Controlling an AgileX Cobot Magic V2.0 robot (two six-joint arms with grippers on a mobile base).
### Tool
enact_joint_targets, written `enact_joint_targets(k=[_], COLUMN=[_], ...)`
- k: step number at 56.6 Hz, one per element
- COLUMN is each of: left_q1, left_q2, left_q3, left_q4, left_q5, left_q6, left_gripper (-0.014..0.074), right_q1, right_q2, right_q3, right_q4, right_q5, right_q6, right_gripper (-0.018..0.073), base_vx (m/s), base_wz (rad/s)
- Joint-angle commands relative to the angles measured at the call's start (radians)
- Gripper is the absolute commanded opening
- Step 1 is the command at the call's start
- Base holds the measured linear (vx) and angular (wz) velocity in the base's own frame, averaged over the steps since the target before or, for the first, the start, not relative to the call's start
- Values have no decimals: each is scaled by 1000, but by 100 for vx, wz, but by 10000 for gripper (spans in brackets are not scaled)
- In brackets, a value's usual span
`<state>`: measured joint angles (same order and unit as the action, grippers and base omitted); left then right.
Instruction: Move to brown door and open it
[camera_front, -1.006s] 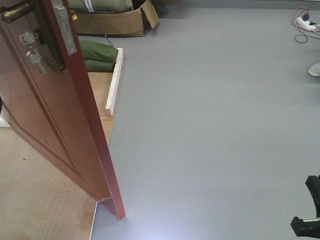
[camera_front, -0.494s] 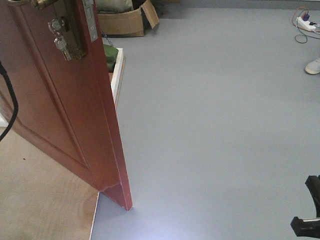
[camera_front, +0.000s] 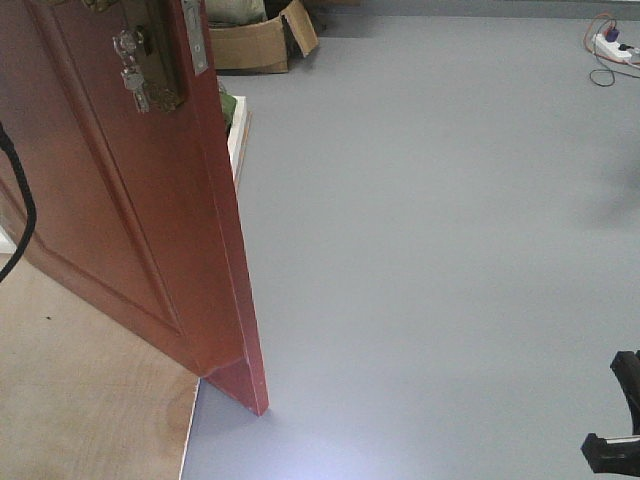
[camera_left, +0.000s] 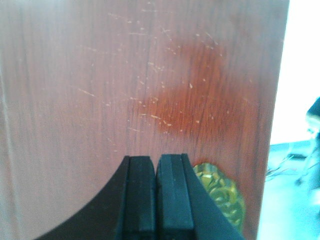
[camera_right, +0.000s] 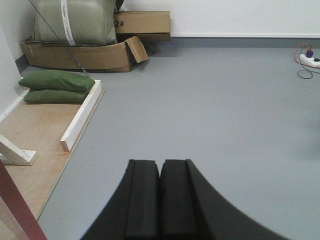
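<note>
The door (camera_front: 120, 200) stands at the left of the front view, swung open edge-on, so opening looks mostly done; perhaps a wider swing remains. Both tools are clenched empty: left gripper (camera_left: 156, 162) close to the door's face, right gripper (camera_right: 160, 167) facing the floor (camera_right: 225, 100).

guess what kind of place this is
Probably a lab or test room, not a home: a brown door at a plywood platform, cardboard boxes and green bags stacked by the wall, plain grey floor.
</note>
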<state>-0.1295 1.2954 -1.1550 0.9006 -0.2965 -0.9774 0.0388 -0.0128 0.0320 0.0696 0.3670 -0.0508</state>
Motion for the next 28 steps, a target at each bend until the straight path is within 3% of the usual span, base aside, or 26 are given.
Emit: enact_joint_targets(k=[1,28], left_q1=[-6,-6], left_q2=[-28,-28], left_q3=[-33,-33], left_q4=[-23,-23], left_q5=[-56,-64], left_q6=[67,76], left_gripper=[42,43], right_q1=[0,0], right_q2=[-6,-6], right_q3=[4,4], right_q4=[-3,-3], right_q5=[-77,-77], right_q6=[-6,-6], right_gripper=[0,0], base_vx=[0,0], base_wz=[0,0])
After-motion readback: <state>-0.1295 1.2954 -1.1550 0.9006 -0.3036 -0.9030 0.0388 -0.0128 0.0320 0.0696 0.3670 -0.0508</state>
